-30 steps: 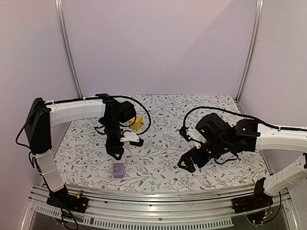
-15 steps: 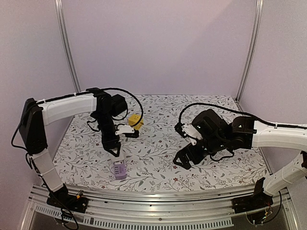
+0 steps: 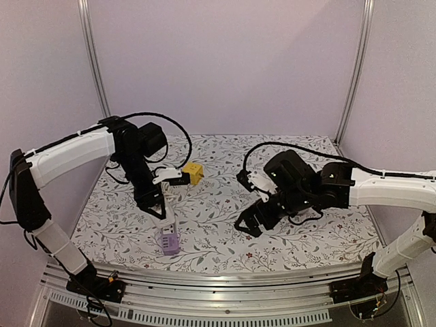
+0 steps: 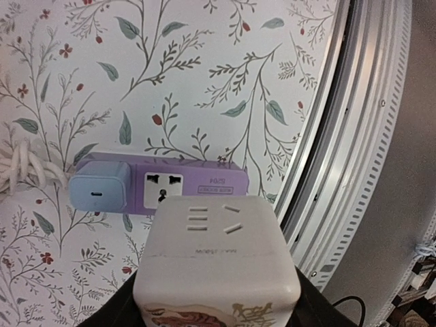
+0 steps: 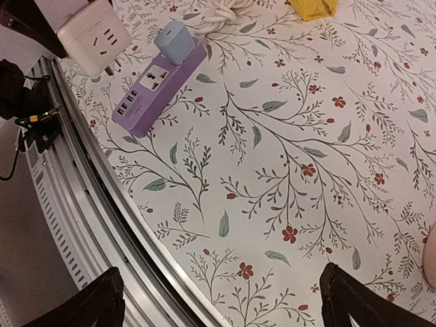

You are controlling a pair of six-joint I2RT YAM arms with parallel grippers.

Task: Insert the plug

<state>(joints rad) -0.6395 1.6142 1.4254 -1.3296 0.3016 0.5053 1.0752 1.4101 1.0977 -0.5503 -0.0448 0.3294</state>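
Floral worktop (image 3: 225,204). The purple power strip (image 4: 184,185) lies flat at its near edge, with nothing holding it down.

- Left hand (image 3: 161,210): clenched on the white plug (image 4: 216,252), held well above the strip and not yet touching it.
- Right hand (image 3: 253,221): spread wide and empty, well to the right of the strip.
- Blue charger (image 4: 99,192): fills the end outlet. The free socket (image 4: 164,189) is right beside it.

Risks:
- The bulky plug may foul the charger.
- Misaligned pins could shove or tip the loose strip.

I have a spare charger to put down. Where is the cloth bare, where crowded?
Bare: cloth between the purple power strip and the right gripper, and at the far right corner. Crowded: near left, where the left gripper holds a white adapter by the strip.
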